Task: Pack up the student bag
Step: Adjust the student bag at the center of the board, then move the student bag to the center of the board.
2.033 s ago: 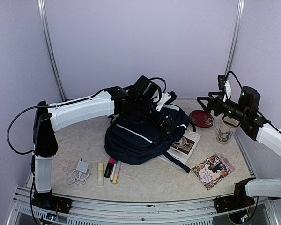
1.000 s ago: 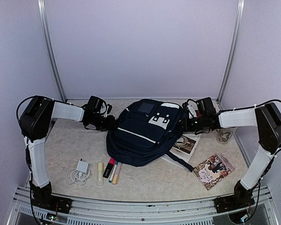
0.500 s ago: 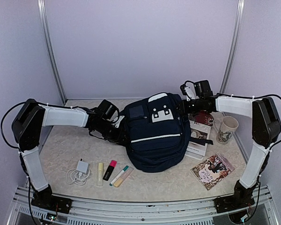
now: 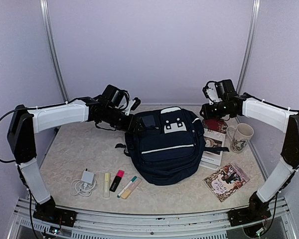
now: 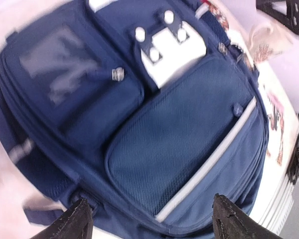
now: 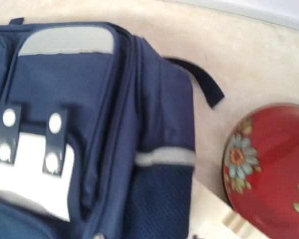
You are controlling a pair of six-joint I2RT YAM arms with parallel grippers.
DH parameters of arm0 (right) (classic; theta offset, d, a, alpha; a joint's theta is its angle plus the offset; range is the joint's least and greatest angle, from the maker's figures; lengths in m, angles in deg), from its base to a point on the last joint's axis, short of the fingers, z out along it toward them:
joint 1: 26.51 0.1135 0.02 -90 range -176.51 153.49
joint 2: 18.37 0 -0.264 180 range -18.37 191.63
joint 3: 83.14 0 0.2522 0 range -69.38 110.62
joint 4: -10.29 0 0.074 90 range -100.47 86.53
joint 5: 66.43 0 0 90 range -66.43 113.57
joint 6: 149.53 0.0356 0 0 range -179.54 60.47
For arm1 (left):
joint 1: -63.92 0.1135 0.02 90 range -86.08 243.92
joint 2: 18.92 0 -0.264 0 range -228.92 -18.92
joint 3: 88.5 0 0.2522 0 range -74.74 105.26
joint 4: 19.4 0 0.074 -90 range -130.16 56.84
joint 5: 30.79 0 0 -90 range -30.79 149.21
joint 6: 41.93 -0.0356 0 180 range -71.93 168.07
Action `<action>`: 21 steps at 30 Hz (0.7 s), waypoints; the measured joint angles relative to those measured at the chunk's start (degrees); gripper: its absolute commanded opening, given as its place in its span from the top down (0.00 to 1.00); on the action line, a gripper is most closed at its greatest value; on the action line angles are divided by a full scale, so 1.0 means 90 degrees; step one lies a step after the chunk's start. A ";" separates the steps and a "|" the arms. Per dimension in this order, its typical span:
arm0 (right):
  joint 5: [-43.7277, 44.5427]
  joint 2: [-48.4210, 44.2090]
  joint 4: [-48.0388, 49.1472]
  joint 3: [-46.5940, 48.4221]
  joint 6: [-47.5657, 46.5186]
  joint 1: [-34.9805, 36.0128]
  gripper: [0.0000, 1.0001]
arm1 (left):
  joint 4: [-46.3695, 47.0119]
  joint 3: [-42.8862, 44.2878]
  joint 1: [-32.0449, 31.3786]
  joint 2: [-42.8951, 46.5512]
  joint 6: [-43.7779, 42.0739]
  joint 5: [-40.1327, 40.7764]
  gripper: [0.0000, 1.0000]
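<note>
The student bag (image 4: 165, 144) lies flat in the middle of the table, dark navy with a pale stripe across its front pocket and white patches near the top. My left gripper (image 4: 132, 115) hovers at its upper left corner. In the left wrist view its jaws stand wide apart (image 5: 154, 221) over the student bag's front pocket (image 5: 179, 129), with nothing between them. My right gripper (image 4: 206, 110) hangs just off the top right corner. The right wrist view shows the student bag's side (image 6: 89, 124) and only the tips of its own fingers.
A red flowered plate (image 4: 215, 124) and a mug (image 4: 240, 137) stand right of the bag. A book (image 4: 213, 149) lies partly under its right edge, a picture booklet (image 4: 226, 180) in front. A white charger (image 4: 84, 181) and several markers (image 4: 120, 181) lie at the front left.
The bag has settled flatter and slid slightly right. My left gripper lifted from its left side to the upper left corner and is open. The right gripper drew back to the right.
</note>
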 measured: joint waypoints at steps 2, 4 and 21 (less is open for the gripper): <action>0.0007 -0.0223 -0.0080 -0.0214 0.0061 0.0046 0.71 | 0.0019 0.0296 0.0034 -0.0175 -0.0005 0.0036 0.16; -0.0068 -0.0374 -0.0143 -0.0403 0.0104 0.0068 0.72 | 0.0061 0.0534 0.0107 -0.0408 0.0019 0.0041 0.15; -0.0981 -0.0527 -0.0114 -0.1622 0.0724 0.0459 0.78 | 0.0646 0.1462 0.1256 -0.2528 0.0772 0.0032 0.01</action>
